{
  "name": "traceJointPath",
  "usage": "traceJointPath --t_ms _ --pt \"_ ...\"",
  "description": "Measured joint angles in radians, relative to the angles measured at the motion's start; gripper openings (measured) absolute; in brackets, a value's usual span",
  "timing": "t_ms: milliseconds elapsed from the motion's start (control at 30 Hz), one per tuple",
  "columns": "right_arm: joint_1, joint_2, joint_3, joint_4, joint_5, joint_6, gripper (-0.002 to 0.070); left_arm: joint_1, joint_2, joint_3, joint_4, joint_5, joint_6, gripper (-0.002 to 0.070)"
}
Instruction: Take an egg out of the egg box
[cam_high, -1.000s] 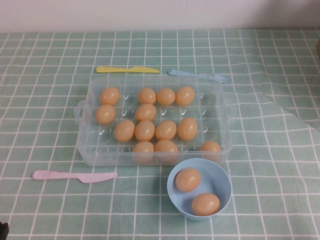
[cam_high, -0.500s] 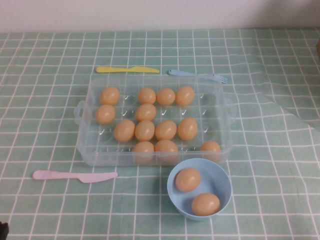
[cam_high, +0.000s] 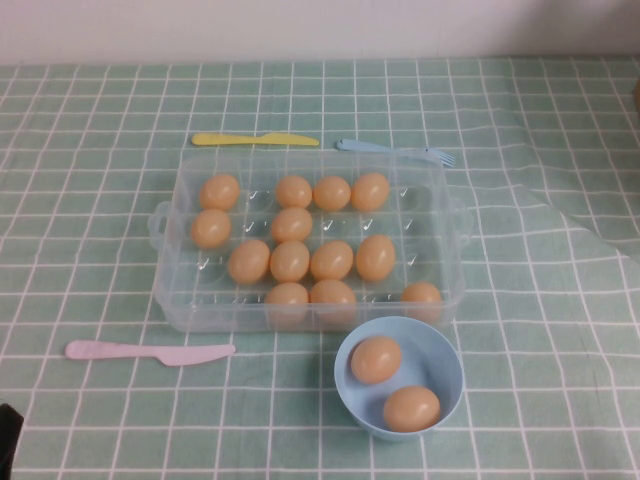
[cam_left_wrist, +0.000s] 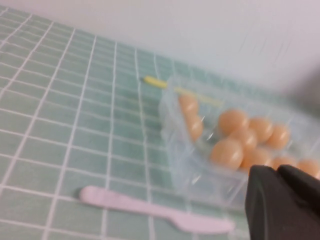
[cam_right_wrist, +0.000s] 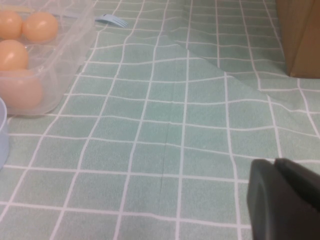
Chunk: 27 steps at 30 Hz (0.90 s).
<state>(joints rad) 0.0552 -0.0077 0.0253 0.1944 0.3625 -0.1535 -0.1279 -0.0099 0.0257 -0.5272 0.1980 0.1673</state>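
Observation:
The clear plastic egg box (cam_high: 441, 205) stands mid-table with several orange-tan eggs (cam_high: 290, 261) in its cups. It also shows in the left wrist view (cam_left_wrist: 185, 167) with eggs (cam_left_wrist: 227, 152), and in the right wrist view (cam_right_wrist: 62, 70) with eggs (cam_right_wrist: 12, 54). My left gripper (cam_high: 6, 440) is at the near left table corner, far from the box; in its wrist view it (cam_left_wrist: 276, 171) is shut and empty. My right gripper (cam_right_wrist: 274, 163) is shut and empty, well above the cloth to the right of the box, outside the high view.
A light-blue bowl (cam_high: 448, 352) holding two eggs stands in front of the box's right end. A pink knife (cam_high: 150, 351) lies front left, a yellow knife (cam_high: 255, 139) and a blue fork (cam_high: 395, 150) behind the box. A brown box (cam_right_wrist: 300, 35) stands far right; the cloth is creased there.
My left gripper has risen a little further into the high view's near left corner. The eggs, box and bowl have not moved.

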Motion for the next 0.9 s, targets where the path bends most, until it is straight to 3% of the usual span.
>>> traceJointPath --t_ms 100,367,533,900 --pt "0.0 0.0 0.0 0.0 0.0 0.0 -0.0017 0.0 0.0 0.0 -0.118 -0.055 0.0 -0.0003" --pt "0.0 0.0 0.0 0.0 0.0 0.0 -0.0017 0.0 0.0 -0.003 -0.175 -0.11 -0.005 -0.0003" --pt "0.0 0.0 0.0 0.0 0.0 0.0 -0.0017 0.0 0.12 -0.152 -0.142 -0.004 -0.007 -0.0003" --pt "0.0 0.0 0.0 0.0 0.0 0.0 -0.0017 0.0 0.79 -0.686 0.06 0.437 0.089 -0.0003"
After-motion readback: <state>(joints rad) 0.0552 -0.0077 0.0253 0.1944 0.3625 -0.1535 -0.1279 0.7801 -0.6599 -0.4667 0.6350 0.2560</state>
